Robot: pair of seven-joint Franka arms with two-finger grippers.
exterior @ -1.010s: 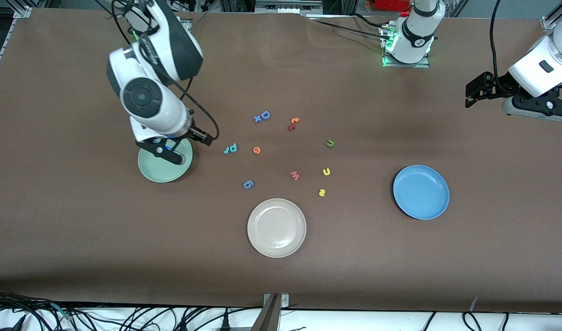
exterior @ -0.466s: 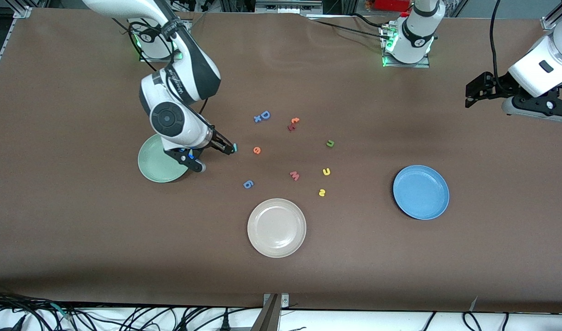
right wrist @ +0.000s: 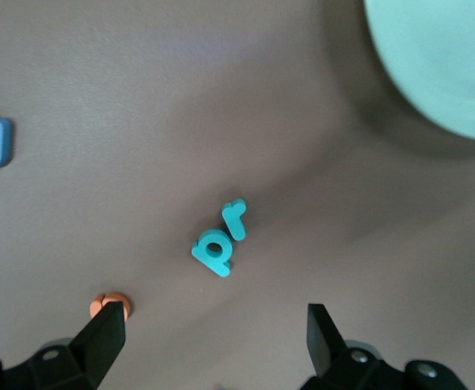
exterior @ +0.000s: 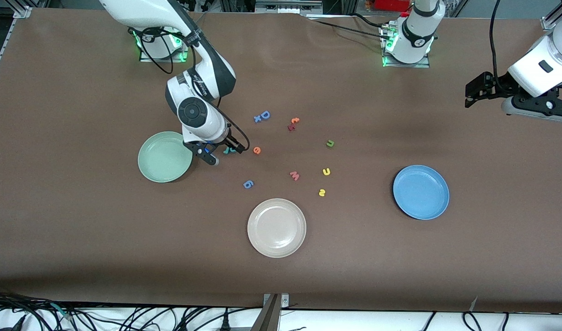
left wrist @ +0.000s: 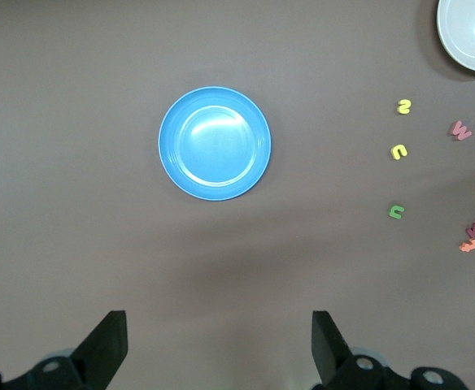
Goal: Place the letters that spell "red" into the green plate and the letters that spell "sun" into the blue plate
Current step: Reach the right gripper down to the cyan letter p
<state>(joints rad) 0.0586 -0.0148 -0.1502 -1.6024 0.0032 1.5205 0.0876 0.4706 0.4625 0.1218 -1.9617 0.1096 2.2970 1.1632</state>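
Hovering your right gripper (exterior: 220,155) spread over the teal "r" (right wrist: 236,218) and "d" (right wrist: 213,253), at three o'clock of the empty green plate (exterior: 163,158), suits a grab, while your left gripper (left wrist: 219,348) waits spread above the blue plate (left wrist: 214,143).

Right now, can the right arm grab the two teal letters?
Probably yes. The right gripper hangs open just over the teal letters, which lie side by side on bare table with nothing covering them.
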